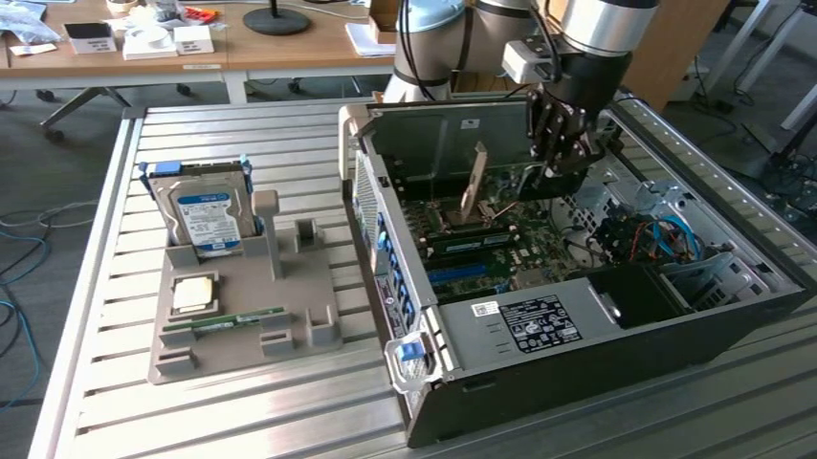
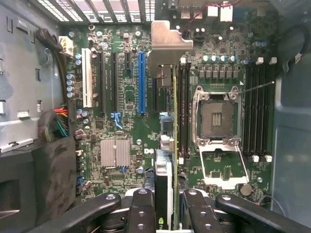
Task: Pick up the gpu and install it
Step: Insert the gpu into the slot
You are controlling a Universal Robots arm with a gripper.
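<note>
We are seeing fingers [image 2: 142,208] part-closed, gripping gpu [image 2: 164,179] on both faces; gpu standing edge-on over motherboard [image 2: 126,97], silver bracket [image 2: 170,41] toward motherboard's edge; seated or not, we cannot tell.

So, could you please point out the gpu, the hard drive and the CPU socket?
gpu [image 2: 169,41], wrist view, silver end bracket.
hard drive [image 1: 210,218], exterior view, blue label.
CPU socket [image 2: 217,116], wrist view, socket centre.
</note>
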